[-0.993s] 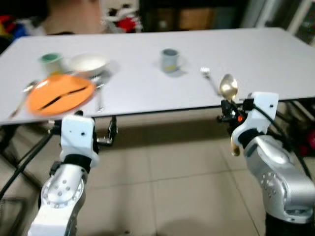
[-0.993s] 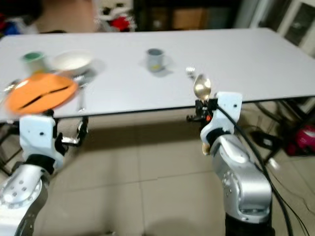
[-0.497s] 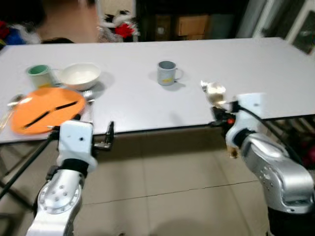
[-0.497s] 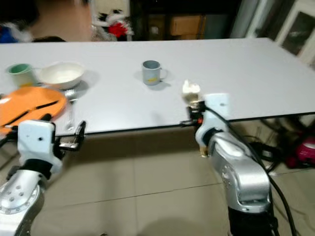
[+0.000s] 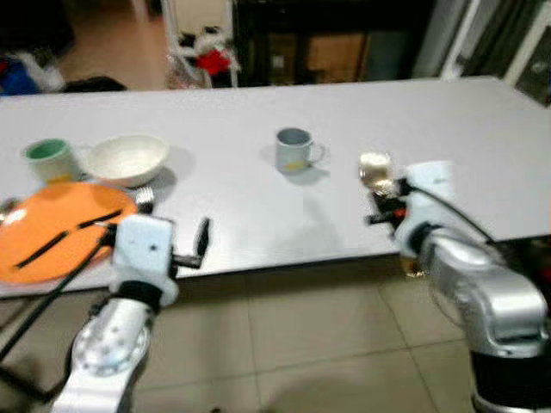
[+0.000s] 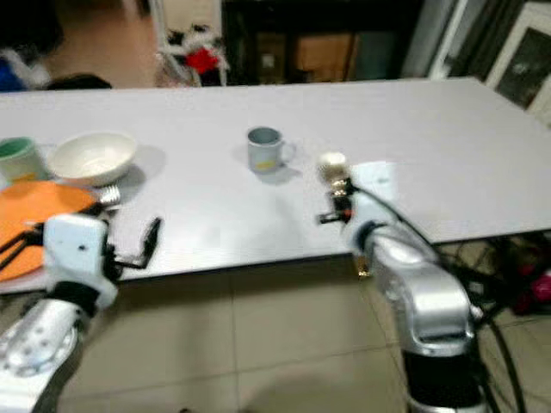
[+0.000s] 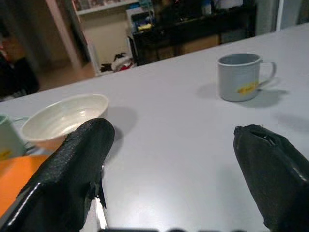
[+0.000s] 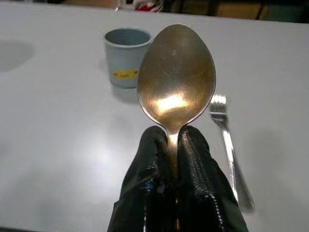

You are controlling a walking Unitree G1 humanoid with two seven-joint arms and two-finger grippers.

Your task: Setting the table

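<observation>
The step in hand looks like carrying a spoon (image 8: 176, 72) to its place: the right gripper (image 8: 170, 159) pinches the handle just under the bowl, fingers pressed together on it, and holds it bowl-up over the table (image 5: 258, 215) right of centre in the left eye frame, near the front edge. A fork (image 8: 231, 145) lies flat on the table just beside the spoon, and a grey mug (image 5: 294, 150) stands beyond, at centre frame. The next move, I judge, is to lower the spoon and lay it flat next to the fork or carry it to a setting, then part the fingers; the upright spoon needs tilting first or it will drop and clatter. The left gripper (image 7: 174, 164) hovers low over the table at lower left with its fingers spread wide and nothing between them. At far left, an orange plate (image 5: 52, 237) carries a dark utensil laid across it. The white bowl (image 5: 126, 158) behind it looks empty; what the green cup (image 5: 46, 158) and the mug hold cannot be seen.
</observation>
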